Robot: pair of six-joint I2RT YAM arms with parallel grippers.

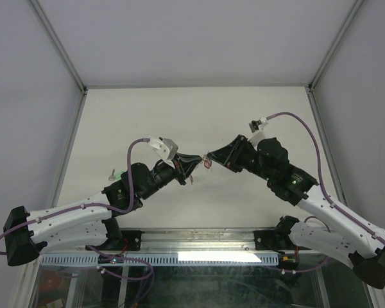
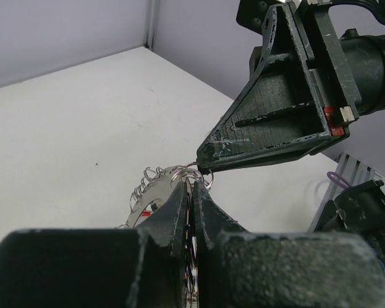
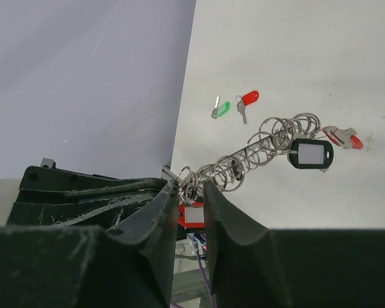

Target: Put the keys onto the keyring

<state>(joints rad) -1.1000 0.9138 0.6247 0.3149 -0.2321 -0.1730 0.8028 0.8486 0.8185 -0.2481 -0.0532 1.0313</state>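
Note:
My left gripper (image 2: pixel 191 185) is shut on the keyring (image 2: pixel 149 194), gripping the flat grey disc edge-on above the table. The small wire loops round the keyring's rim (image 3: pixel 260 149) run off to the upper right in the right wrist view, carrying a black tag (image 3: pixel 311 154), a red tag (image 3: pixel 194 215) and a red key (image 3: pixel 346 137). My right gripper (image 3: pixel 191 185) faces the left one with its jaws a little apart around one small loop at the rim. The left fingertip (image 3: pixel 174 192) touches that loop. A green key (image 3: pixel 222 108) and a red key (image 3: pixel 246 100) lie loose on the table.
Grey walls close in the white table (image 1: pixel 199 115) at the back and on both sides. The two grippers (image 1: pixel 202 162) meet tip to tip over the middle of the near half. The green key (image 1: pixel 113 173) lies just beyond the left arm, close to its wrist.

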